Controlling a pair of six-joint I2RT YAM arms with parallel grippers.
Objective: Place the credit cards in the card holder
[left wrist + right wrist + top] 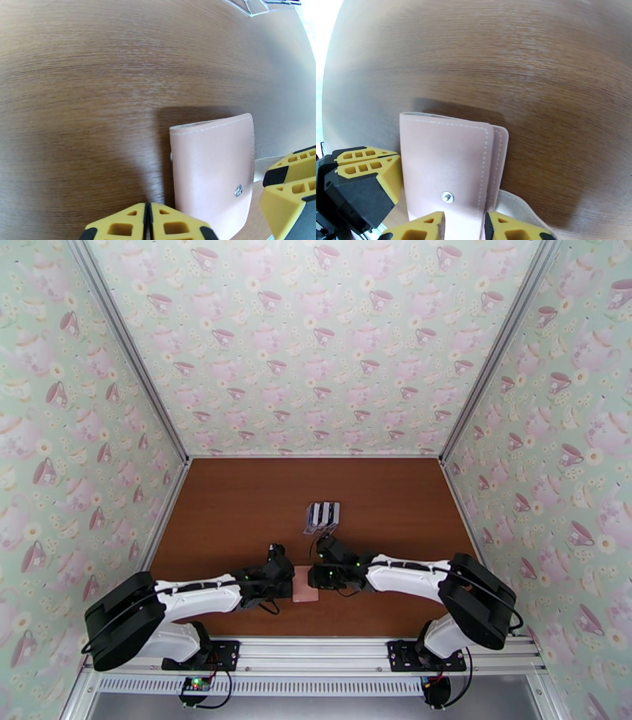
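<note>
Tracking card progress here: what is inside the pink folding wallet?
The dusty-pink folding leather card holder lies folded on the brown wooden table; its cover hides whatever is inside.

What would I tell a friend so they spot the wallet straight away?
Start at the brown table; near its front edge the left arm and right arm almost meet. Between them lies the wallet, pale pink with a metal snap, unlike the clear rack of black and white cards standing behind it.

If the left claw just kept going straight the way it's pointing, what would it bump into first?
Most likely the bare table. The left gripper, shut, aims at the wood just beside the pink wallet, not at it, though depth is hard to judge.
</note>
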